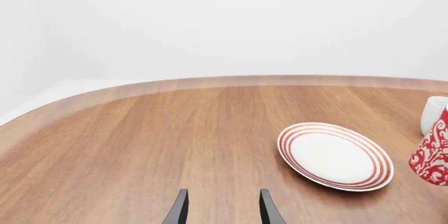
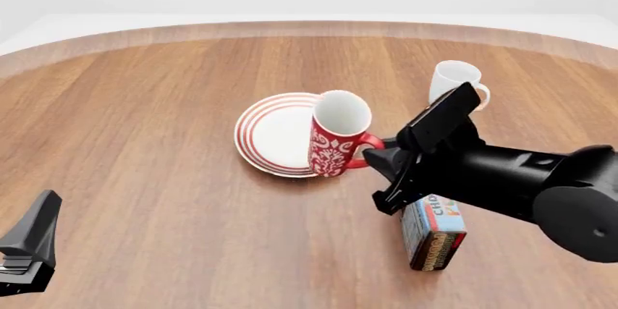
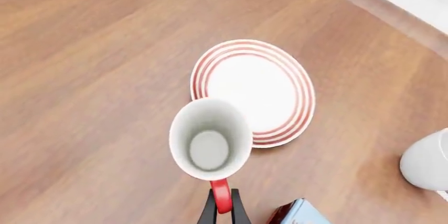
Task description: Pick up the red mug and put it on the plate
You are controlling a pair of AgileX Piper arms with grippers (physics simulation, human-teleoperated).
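The right hand [image 3: 222, 209] pinches the handle of the red mug [image 2: 338, 135], holding it upright just ahead of its fingers. The mug's base appears to overlap the near rim of the plate [image 2: 272, 134], which lies just beyond it on the wooden surface [image 2: 145, 121]. To finish well, carry the mug further forward over the plate's white middle, keep it level, then lower it before letting go. The left hand [image 1: 221, 209] hangs spread and idle, well apart.
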